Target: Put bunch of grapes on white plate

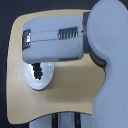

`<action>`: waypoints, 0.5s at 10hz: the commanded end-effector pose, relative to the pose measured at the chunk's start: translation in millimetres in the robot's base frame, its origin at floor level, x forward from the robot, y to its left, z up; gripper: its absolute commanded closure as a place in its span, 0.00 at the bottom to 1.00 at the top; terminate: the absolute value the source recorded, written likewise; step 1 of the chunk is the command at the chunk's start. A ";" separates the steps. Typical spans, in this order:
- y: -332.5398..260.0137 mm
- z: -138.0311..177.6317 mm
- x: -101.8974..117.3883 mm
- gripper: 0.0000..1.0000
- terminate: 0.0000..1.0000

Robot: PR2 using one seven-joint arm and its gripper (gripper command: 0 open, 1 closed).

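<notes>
The white plate [40, 77] lies on the tan table toward the exterior view's left, its upper part covered by my arm. A dark purple-black cluster, the bunch of grapes [36, 71], shows over the plate's middle, just below the arm's edge. I cannot tell whether it rests on the plate or hangs above it. The big grey forearm casing [52, 37] stretches across the table from the exterior view's right and ends right above the plate. My gripper is hidden under this casing, so neither its fingers nor any hold on the grapes shows.
The rounded tan table [75, 85] stands on a dark floor. The robot's grey shoulder and body [112, 60] fill the exterior view's right side. A grey base part [62, 121] shows at the bottom edge.
</notes>
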 end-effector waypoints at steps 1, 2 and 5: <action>13.0 -35.5 -8.5 1.00 0.00; 14.1 -40.3 -9.4 1.00 0.00; 17.3 -48.7 -9.2 1.00 0.00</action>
